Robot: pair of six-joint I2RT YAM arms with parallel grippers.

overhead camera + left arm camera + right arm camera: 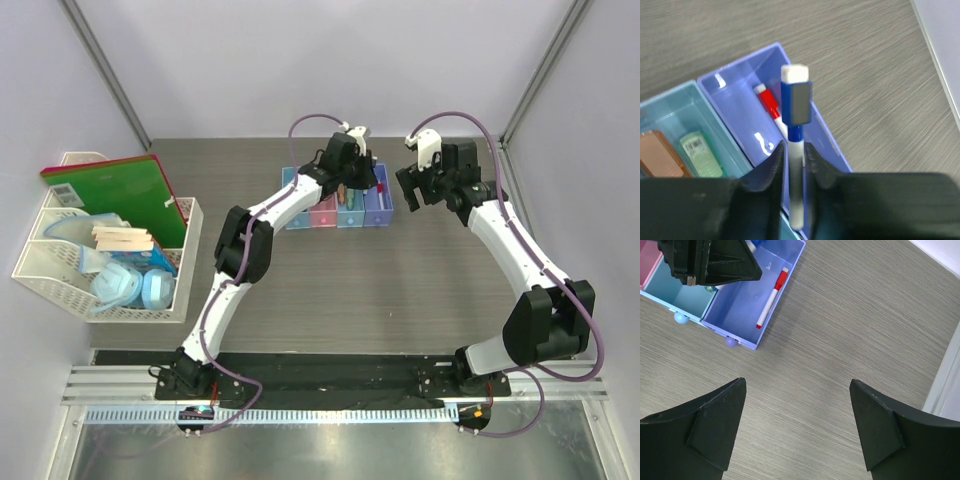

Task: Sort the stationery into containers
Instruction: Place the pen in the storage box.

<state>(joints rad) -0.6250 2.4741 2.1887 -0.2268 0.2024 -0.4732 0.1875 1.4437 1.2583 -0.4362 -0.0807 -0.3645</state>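
Observation:
In the left wrist view a white marker with a blue cap (796, 102) stands upright between the fingers of my left gripper (795, 150), over the purple-blue bin (735, 95). The jaws are barely parted, with a thin sliver of gap on each side of the barrel. A red-capped marker (769, 106) lies inside that bin. The light blue bin (675, 112) beside it holds a green-white bottle (701, 152). My right gripper (797, 430) hangs open over bare table, right of the containers (340, 212), holding nothing.
A white mesh organiser (100, 260) stands at the far left with a green notebook (125, 195) and wooden sticks (122, 238). The enclosure's right wall (950, 340) runs close to the right arm.

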